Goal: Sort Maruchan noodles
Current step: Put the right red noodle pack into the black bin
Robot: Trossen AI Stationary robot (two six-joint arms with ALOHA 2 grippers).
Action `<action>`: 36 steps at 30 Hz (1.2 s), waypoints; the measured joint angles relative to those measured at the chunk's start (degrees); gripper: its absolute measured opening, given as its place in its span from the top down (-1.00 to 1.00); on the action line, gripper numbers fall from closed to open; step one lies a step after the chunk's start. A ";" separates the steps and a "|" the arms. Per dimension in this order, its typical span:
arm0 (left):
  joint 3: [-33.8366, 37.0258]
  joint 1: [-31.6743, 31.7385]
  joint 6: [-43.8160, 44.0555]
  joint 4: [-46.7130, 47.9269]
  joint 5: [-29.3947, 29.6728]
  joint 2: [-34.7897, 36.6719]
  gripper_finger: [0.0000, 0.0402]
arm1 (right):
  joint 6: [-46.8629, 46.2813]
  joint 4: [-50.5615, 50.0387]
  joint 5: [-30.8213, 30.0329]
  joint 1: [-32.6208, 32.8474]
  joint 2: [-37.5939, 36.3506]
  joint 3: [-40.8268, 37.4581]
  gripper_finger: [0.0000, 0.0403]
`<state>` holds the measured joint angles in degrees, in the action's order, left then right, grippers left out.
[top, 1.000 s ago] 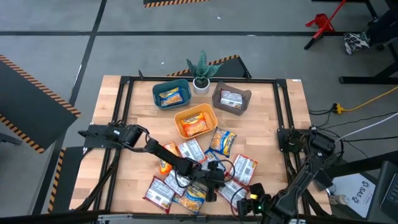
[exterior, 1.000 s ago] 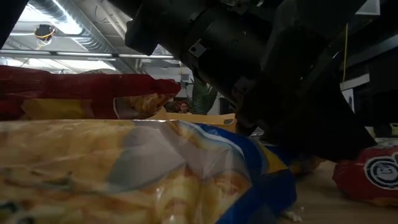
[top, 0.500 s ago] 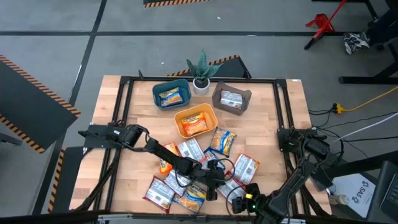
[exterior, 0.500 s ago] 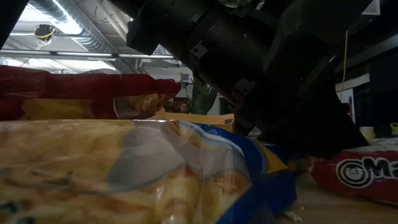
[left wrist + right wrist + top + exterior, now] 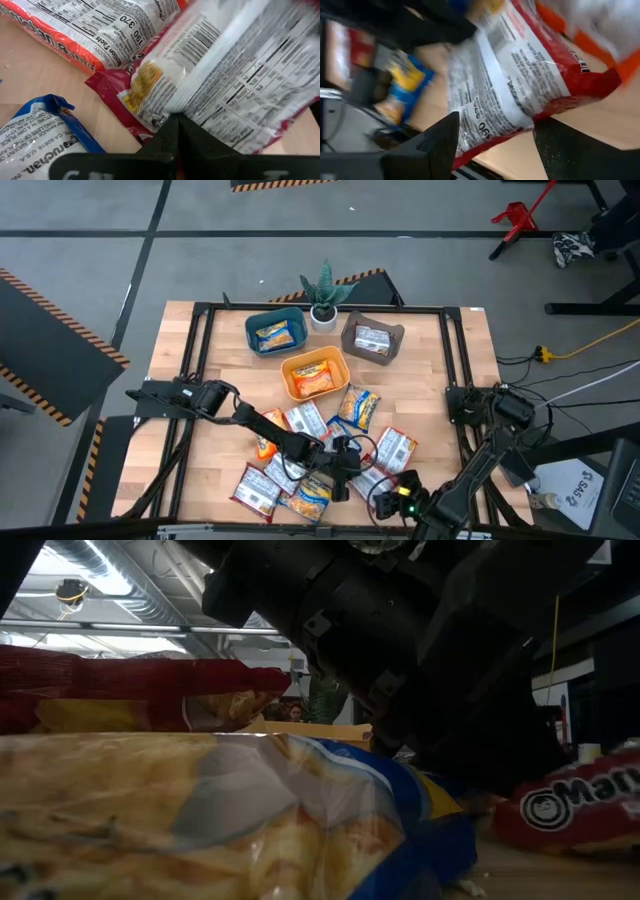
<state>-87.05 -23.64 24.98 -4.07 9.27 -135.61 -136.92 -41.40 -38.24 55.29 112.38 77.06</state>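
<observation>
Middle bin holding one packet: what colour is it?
Orange bin, between the teal and grey ones; clearest in the high view.

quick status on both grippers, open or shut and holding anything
Left gripper: shut, pinching the edge of a red-and-white noodle packet.
Right gripper: open, its fingers either side of a red-and-white packet; holding nothing.

teal bin (image 5: 275, 332) | orange bin (image 5: 315, 374) | grey bin (image 5: 372, 339) | potted plant (image 5: 324, 296)

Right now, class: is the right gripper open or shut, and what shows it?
Open. In its wrist view the right gripper has its two dark fingers set wide apart, with a red-and-white noodle packet between them, not visibly clamped.
</observation>
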 joint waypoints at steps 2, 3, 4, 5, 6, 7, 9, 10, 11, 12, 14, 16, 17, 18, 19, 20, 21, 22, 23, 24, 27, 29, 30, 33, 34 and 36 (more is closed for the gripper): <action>0.00 0.02 -0.46 -0.31 0.21 0.00 1.00 | 2.27 -1.97 -3.54 -0.16 -1.62 0.00 -0.14; 0.00 0.02 -1.07 -0.36 0.11 0.00 1.00 | 3.92 -2.83 -5.09 -0.41 -2.45 0.00 -0.14; -0.05 0.03 -1.69 -0.35 -0.08 0.00 1.00 | 5.71 -3.90 -6.52 -0.63 -3.25 0.00 -0.14; -0.32 0.10 -2.29 -0.27 -0.30 0.00 1.00 | 7.59 -4.68 -7.53 -0.69 -3.88 0.00 -0.14; -0.42 0.24 -2.85 -0.29 -0.66 0.00 1.00 | 9.62 -5.49 -8.09 -0.78 -4.52 -0.02 -0.14; -0.56 0.41 -3.19 -0.21 -0.97 0.00 1.00 | 11.64 -6.49 -8.51 -0.89 -5.29 -0.03 -0.14; -0.61 0.65 -3.73 -0.20 -1.09 0.00 1.00 | 16.84 -8.01 -7.97 -1.28 -6.95 -0.02 -0.14; -0.61 0.81 -3.72 -0.19 -1.27 0.00 1.00 | 19.15 -8.70 -7.02 -1.31 -7.60 -0.02 -0.14; -0.61 0.96 -3.75 -0.16 -1.49 0.00 1.00 | 20.99 -9.32 -6.42 -1.71 -7.99 0.00 -0.14; -0.61 1.08 -3.90 -0.18 -1.63 0.00 1.00 | 22.31 -9.76 -5.54 -2.15 -8.13 0.00 -0.14; -0.61 1.24 -4.04 -0.39 -1.69 0.00 1.00 | 25.17 -9.86 -4.38 -2.86 -8.26 -0.02 -0.14; -0.61 1.40 -4.07 -0.89 -1.45 -0.02 1.00 | 30.20 -9.60 -2.86 -3.23 -8.32 -0.01 -0.14; -0.61 1.49 -4.09 -1.06 -1.41 -0.02 1.00 | 31.72 -10.12 -1.12 -3.41 -8.33 0.00 -0.14; -0.61 1.63 -4.09 -1.12 -1.41 -0.04 1.00 | 33.16 -10.96 0.82 -3.36 -8.33 -0.01 -0.14; -0.61 1.78 -4.09 -1.12 -1.43 -0.04 1.00 | 35.39 -11.41 2.80 -3.34 -8.33 -0.02 -0.14; -0.61 1.97 -4.09 -1.07 -1.43 -0.07 1.00 | 38.29 -11.46 4.84 -3.34 -8.45 -0.02 -0.14; -0.62 2.15 -4.09 -0.81 -1.51 -0.07 1.00 | 41.24 -11.48 6.83 -3.27 -8.65 -0.02 -0.14; -0.61 2.38 -4.11 -0.64 -1.69 -0.07 1.00 | 43.27 -11.48 8.54 -2.91 -8.83 -0.02 -0.14; -0.62 2.58 -4.10 -0.62 -1.80 -0.07 1.00 | 43.59 -11.68 10.32 -2.60 -8.95 0.00 -0.14; -0.61 2.78 -4.07 -0.62 -1.82 -0.07 1.00 | 42.02 -12.83 11.45 -2.51 -9.10 0.00 -0.14; -0.61 3.15 -3.38 -0.64 -1.69 -0.07 1.00 | 31.54 -17.06 13.04 -2.36 -9.80 0.00 -0.14; -0.61 3.26 -3.07 -0.64 -1.36 -0.07 1.00 | 24.56 -20.45 12.60 -0.90 -10.18 0.00 -0.14; -0.61 3.28 -2.99 -0.64 -1.22 -0.07 1.00 | 20.42 -22.12 11.57 -0.12 -10.23 0.00 -0.14; -0.61 3.30 -2.82 -0.77 -1.03 -0.07 1.00 | 7.36 -25.33 9.00 3.55 -10.23 0.00 -0.14; -0.61 3.30 -2.80 -0.77 -1.04 -0.07 1.00 | 3.06 -26.29 8.58 4.75 -10.23 0.00 -0.14; -0.61 3.30 -2.78 -0.77 -1.06 -0.07 1.00 | -1.71 -26.45 8.89 6.78 -9.99 0.00 -0.14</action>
<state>-87.66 -20.34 22.20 -4.84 8.21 -135.68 -138.63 -67.86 -29.35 62.07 102.39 77.06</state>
